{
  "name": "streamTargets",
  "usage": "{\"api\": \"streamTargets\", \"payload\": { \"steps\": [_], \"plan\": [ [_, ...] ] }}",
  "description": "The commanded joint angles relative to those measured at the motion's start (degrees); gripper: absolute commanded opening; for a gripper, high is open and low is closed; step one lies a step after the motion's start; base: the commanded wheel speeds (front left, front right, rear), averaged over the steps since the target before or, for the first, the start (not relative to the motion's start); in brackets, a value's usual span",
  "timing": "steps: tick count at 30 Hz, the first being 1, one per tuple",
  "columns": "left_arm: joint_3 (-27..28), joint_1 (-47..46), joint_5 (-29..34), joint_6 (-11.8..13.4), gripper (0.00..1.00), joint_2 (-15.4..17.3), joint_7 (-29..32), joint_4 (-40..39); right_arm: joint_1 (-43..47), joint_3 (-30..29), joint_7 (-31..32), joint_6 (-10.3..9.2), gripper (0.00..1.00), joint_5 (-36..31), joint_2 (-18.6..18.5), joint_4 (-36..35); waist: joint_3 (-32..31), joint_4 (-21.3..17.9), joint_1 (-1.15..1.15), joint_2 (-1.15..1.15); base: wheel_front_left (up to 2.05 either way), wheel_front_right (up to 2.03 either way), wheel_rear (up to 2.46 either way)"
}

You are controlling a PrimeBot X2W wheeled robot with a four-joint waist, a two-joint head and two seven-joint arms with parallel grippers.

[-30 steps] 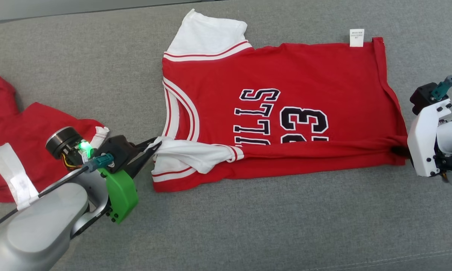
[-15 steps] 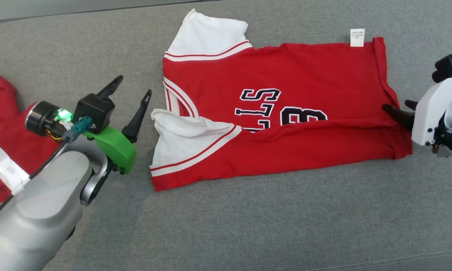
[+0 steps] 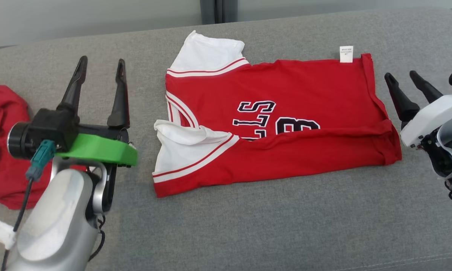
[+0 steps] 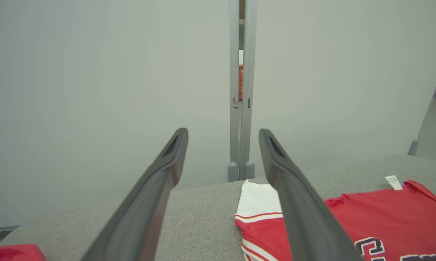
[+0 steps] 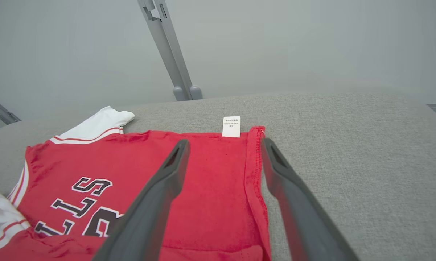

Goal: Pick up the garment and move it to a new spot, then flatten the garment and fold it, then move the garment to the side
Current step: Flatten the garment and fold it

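Left hand [image 3: 102, 60]: open, empty.
Right hand [image 3: 400, 74]: open, empty.
Red-and-white fabric basketball jersey [image 3: 286, 86]: between both hands, hem just beside right hand, near edge folded over, on grey fabric worktop [image 3: 248, 226].

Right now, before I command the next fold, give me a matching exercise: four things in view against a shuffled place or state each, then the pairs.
1. jersey
2. white label
3. left gripper
4. second red garment

A. open, left of the jersey, holding nothing
B. near edge folded up over the lettering
C. bunched at the far left
D. sticking out from the far edge

Pairs: 1-B, 2-D, 3-A, 4-C
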Motion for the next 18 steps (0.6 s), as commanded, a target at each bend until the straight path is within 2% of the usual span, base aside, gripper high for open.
{"api": "streamTargets", "payload": {
  "steps": [1, 6, 9, 14, 18],
  "plan": [
    [2.7, 3.0, 1.6, 0.1, 1.0, -1.3, 0.0, -1.7, 1.1, -3.0, -0.5, -0.02, 1.0, -1.9, 0.7, -1.5, -0.9, -0.5, 0.0, 0.0, 0.0, 0.0, 0.0],
    [11.6, 10.4, 6.5, -3.3, 1.0, -6.8, 0.0, -7.3, 10.3, -20.0, -0.4, -0.02, 1.0, -9.9, 6.3, -8.3, -2.0, -1.4, 0.0, 0.0, 0.0, 0.0, 0.0],
    [15.8, 14.1, 9.6, -6.1, 1.0, -10.0, 0.0, -8.1, 16.8, -29.3, -0.4, -0.01, 1.0, -17.3, 10.3, -13.9, -2.4, -1.6, 0.0, 0.0, 0.0, 0.0, 0.0],
    [21.1, 18.2, 13.7, -10.3, 1.0, -14.5, 0.0, -8.9, 27.0, -39.3, -0.4, -0.01, 1.0, -26.4, 17.7, -22.1, -3.3, -1.8, 0.0, 0.0, 0.0, 0.0, 0.0],
    [24.2, 21.3, 15.8, -12.7, 1.0, -16.5, 0.0, -9.2, 31.7, -42.1, -0.4, -0.01, 1.0, -30.9, 21.3, -25.3, -4.0, -2.1, 0.0, 0.0, 0.0, 0.0, 0.0]
  ]
}}
